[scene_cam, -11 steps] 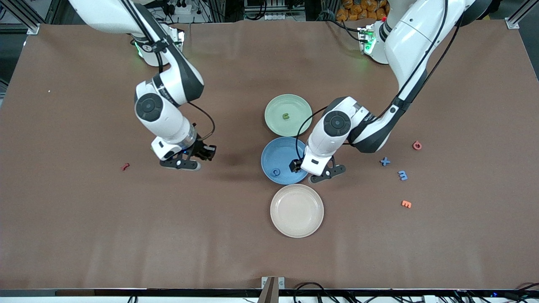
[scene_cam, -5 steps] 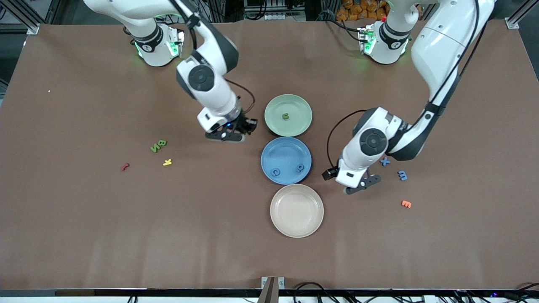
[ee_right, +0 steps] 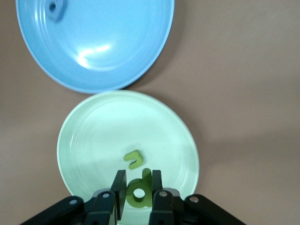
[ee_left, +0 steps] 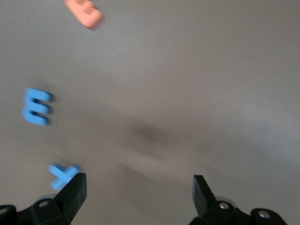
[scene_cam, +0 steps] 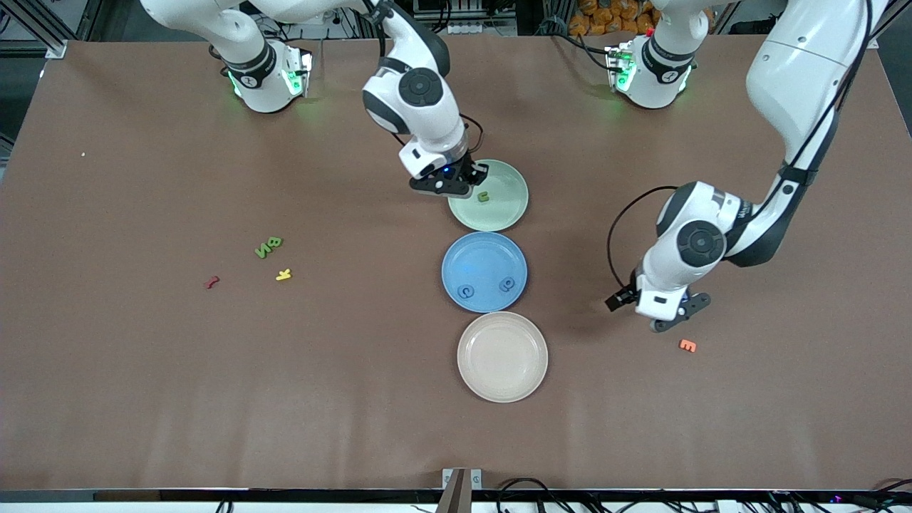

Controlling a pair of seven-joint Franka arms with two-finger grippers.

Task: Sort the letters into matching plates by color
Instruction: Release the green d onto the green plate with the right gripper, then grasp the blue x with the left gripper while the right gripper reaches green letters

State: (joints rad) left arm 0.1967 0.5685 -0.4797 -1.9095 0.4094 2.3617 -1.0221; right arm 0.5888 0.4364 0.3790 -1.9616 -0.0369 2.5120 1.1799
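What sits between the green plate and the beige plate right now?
In the front view, the blue plate lies between the green plate and the beige plate, holding two blue letters.

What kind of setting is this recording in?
Likely a robotics lab bench: two arms bolted to a brown-covered table, aluminium framing at its edge, and three plates with foam letters laid out, like the green plate.

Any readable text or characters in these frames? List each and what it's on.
"u": loose green foam letter in the pale mint green plate.
"d" or "p": held green foam letter in the right gripper, over that plate.
"BN": green foam letter pair on the brown table.
"K": yellow foam letter on the table.
"E": blue foam letter on the table.
Unreadable: letters in the blue plate.
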